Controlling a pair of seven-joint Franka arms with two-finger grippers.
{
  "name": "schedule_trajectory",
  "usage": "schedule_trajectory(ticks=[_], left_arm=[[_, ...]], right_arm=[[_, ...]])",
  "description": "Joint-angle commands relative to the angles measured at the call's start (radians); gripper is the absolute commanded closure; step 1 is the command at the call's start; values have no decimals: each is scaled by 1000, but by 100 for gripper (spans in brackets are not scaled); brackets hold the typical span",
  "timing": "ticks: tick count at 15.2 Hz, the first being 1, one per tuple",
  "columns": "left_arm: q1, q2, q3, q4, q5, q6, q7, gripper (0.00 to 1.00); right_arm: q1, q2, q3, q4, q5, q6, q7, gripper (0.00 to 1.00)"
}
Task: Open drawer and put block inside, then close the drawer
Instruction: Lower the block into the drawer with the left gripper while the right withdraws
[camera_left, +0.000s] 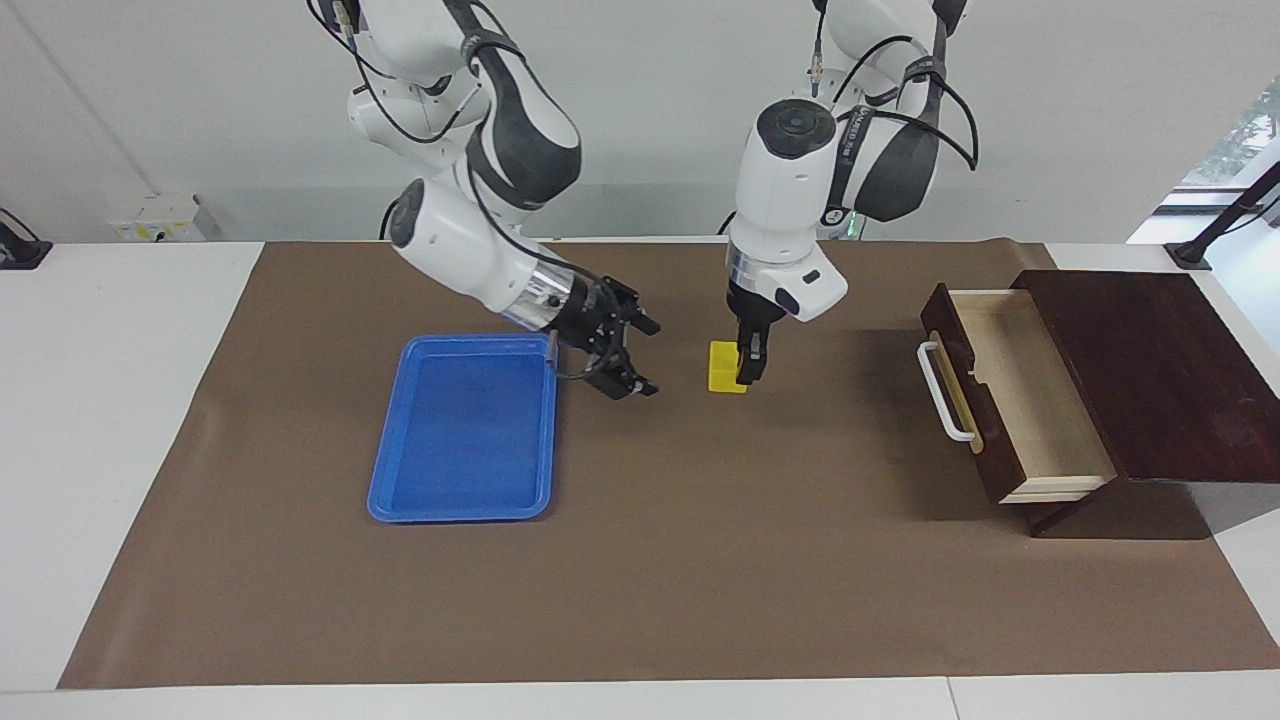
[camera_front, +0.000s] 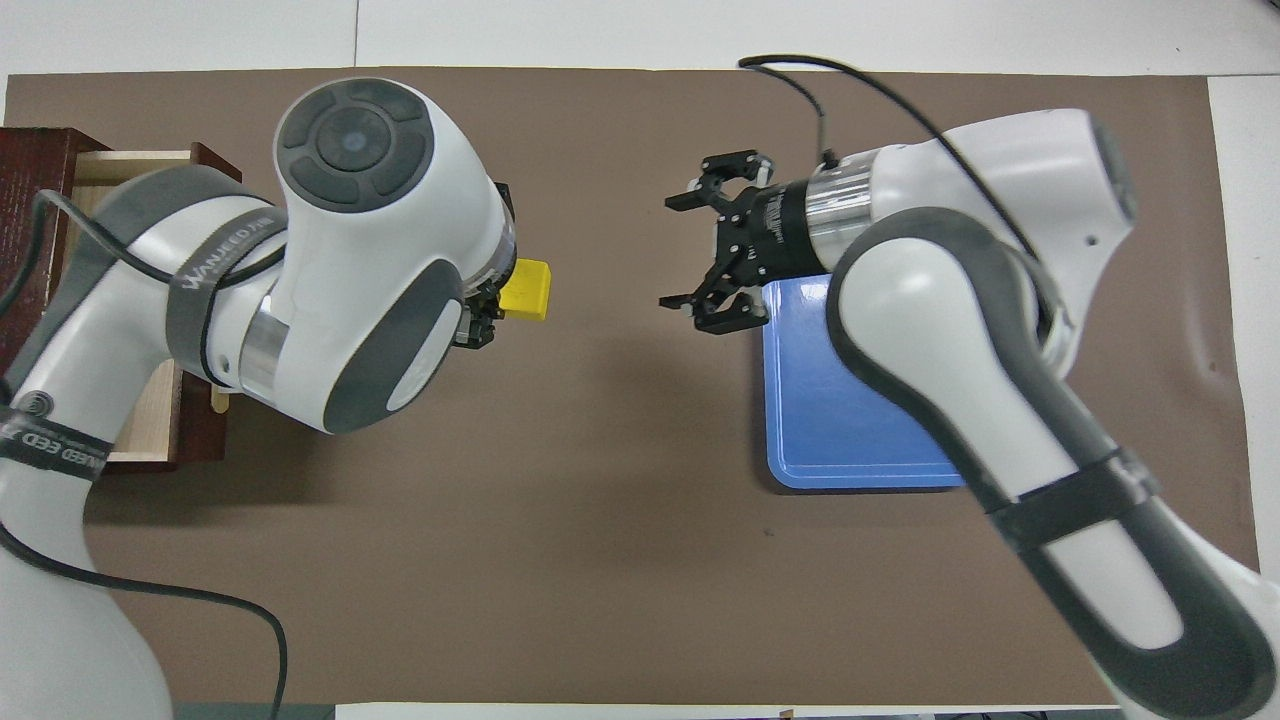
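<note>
The yellow block (camera_left: 725, 367) is held above the brown mat near the middle of the table; it also shows in the overhead view (camera_front: 528, 289). My left gripper (camera_left: 749, 372) is closed on the block and carries it. The dark wooden drawer (camera_left: 1020, 400) is pulled open at the left arm's end of the table, its pale inside empty and its white handle (camera_left: 945, 395) toward the block. My left arm hides most of the drawer (camera_front: 135, 165) from above. My right gripper (camera_left: 648, 357) hangs open and empty between the block and the blue tray.
A blue plastic tray (camera_left: 465, 430) lies empty on the mat toward the right arm's end; it also shows in the overhead view (camera_front: 840, 420). The drawer's dark box (camera_left: 1150, 370) stands at the mat's edge. The brown mat (camera_left: 700, 560) covers most of the table.
</note>
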Motion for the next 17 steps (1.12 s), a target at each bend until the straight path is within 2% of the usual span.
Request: schedule_trajectory(ticks=[1, 6, 10, 13, 17], left_arm=[[91, -39, -4, 2, 5, -66, 147, 100], [270, -67, -3, 16, -4, -69, 299, 100], [422, -63, -3, 24, -29, -58, 392, 100], [528, -61, -1, 24, -87, -51, 495, 100], [591, -53, -1, 18, -99, -23, 578, 100]], right_arm=[[-104, -45, 8, 46, -143, -116, -54, 0], [-223, -97, 5, 83, -324, -301, -391, 0], [-294, -149, 8, 85, -484, -448, -802, 0], [-320, -197, 9, 85, -664, -532, -1192, 0], [-336, -267, 23, 86, -839, -629, -1526, 0]])
